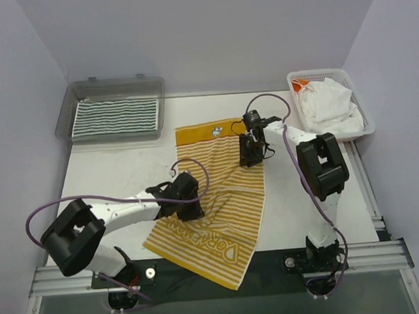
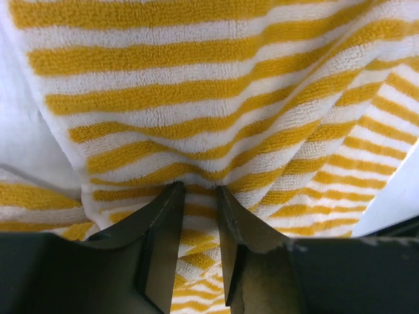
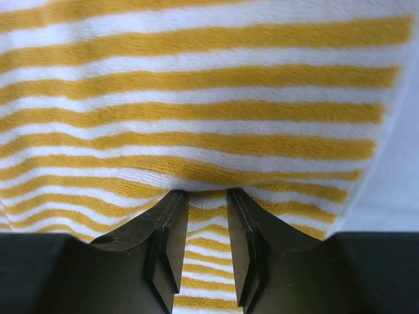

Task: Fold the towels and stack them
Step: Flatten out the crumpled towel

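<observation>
Overview from above: yellow-and-white striped towel [image 1: 227, 206] spread diagonally across the table [image 1: 110, 171], near corner draped over the front edge. On its left edge, left end effector [image 1: 189, 205]; on its right edge, right end effector [image 1: 251, 153]. Far left, green-and-white striped towel [image 1: 117, 117] folded in the clear tray [image 1: 111, 87]; far right, white towels [image 1: 328, 105] heaped in the mesh basket [image 1: 319, 72]. Left wrist view: fingers [image 2: 163, 222] opening over a puckered patch of the yellow-striped cloth, creases fanning outward. Right wrist view: fingers [image 3: 167, 229] likewise part open on the cloth near its edge, stripes lying flat beyond.
</observation>
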